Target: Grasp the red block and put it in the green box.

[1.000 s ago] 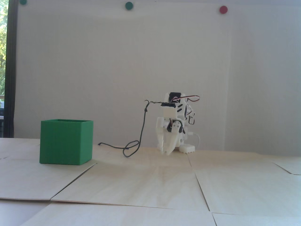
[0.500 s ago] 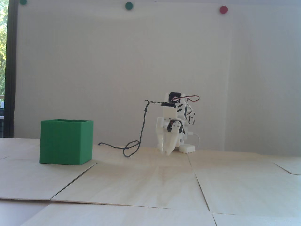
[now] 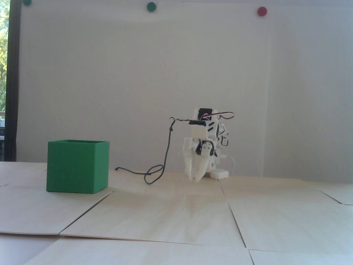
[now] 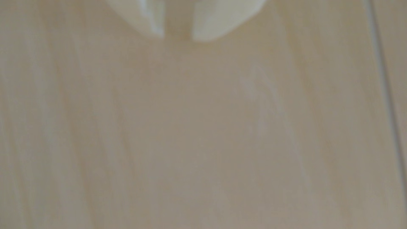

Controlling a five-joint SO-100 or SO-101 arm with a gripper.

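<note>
The green box (image 3: 77,167) stands on the wooden table at the left of the fixed view, open side up. The red block shows in neither view. The white arm is folded low at the table's far edge, and my gripper (image 3: 194,180) points down with its tips just above the wood, well to the right of the box. In the wrist view my gripper (image 4: 178,38) enters from the top over bare blurred wood. Only a thin slit separates the fingertips (image 4: 211,26), and they hold nothing.
A dark cable (image 3: 154,174) loops on the table between box and arm. A small white part (image 3: 219,174) lies right of the gripper. Round dots, green (image 3: 151,6) and red (image 3: 261,11), sit on the wall. A panel seam (image 4: 387,88) crosses the wood.
</note>
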